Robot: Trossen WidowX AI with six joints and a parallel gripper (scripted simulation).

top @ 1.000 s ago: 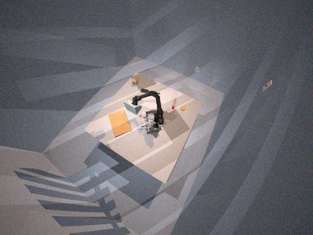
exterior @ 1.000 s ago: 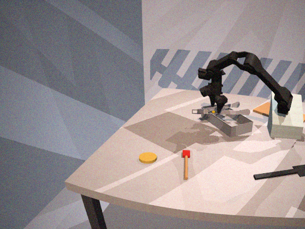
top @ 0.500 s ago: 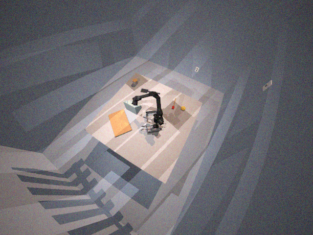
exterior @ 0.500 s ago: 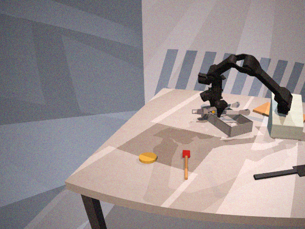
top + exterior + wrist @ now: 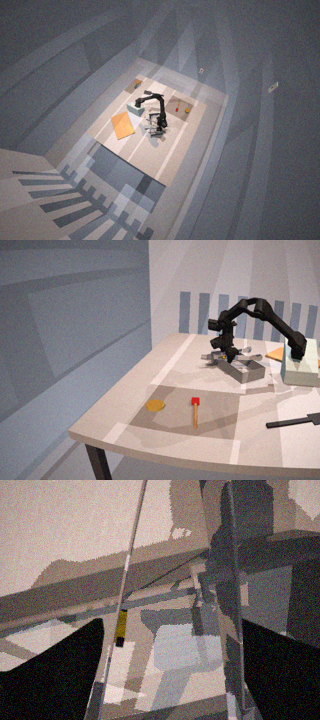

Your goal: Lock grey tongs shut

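The grey tongs (image 5: 150,128) (image 5: 254,357) (image 5: 127,562) lie across the roasting tin (image 5: 155,113) (image 5: 253,376) (image 5: 75,582), arms spread apart, with a small yellow mark on one arm. In the exterior view their arm ends point right, towards the board. My gripper (image 5: 163,622) is open, low over the tin, with one finger outside each tong arm. In the wrist view the right finger looks close against its arm; whether either finger touches is unclear. The wooden board (image 5: 122,125) (image 5: 275,354) lies flat, apart from the tin.
The arm stands on a pale green block (image 5: 135,109) (image 5: 301,374) right of the tin and in front of the board in the exterior view. A red-headed hammer (image 5: 177,109) (image 5: 195,401), a yellow disc (image 5: 187,110) (image 5: 155,405) and a black flat tool (image 5: 147,92) (image 5: 289,422) lie on the table.
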